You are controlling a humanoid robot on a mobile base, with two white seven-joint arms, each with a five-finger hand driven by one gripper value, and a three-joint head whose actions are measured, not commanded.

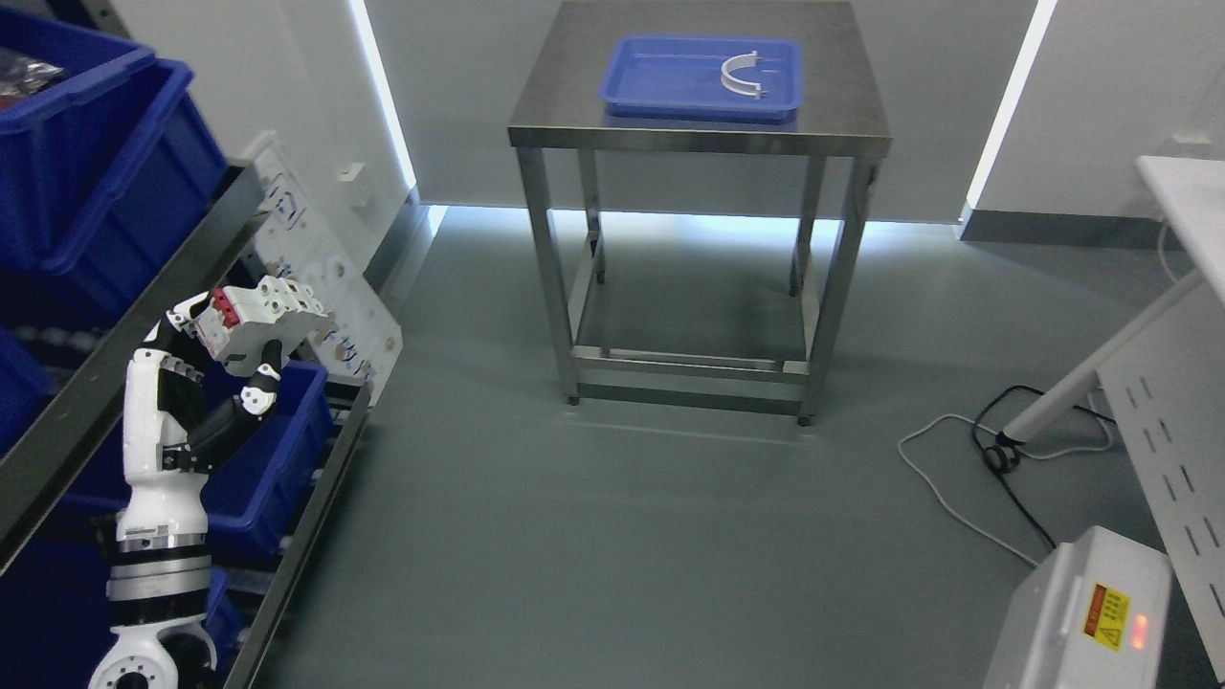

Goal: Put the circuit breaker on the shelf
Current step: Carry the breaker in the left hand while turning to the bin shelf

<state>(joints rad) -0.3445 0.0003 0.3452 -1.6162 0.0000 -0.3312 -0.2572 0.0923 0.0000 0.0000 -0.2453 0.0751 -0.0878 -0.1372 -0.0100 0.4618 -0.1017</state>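
My left hand [222, 346] rises from the lower left and is shut on a white circuit breaker [266, 321] with a red switch. It holds the breaker above the blue bin [278, 450] on the lower level of the shelf [124, 354] at the left. The right arm is out of view.
More blue bins [105, 163] sit on the shelf's upper level. A white perforated panel [330, 277] leans behind the shelf. A steel table [699, 134] at the back carries a blue tray [703, 77] with a white curved part [742, 77]. Cables [995, 450] and a grey box [1091, 612] are at the right.
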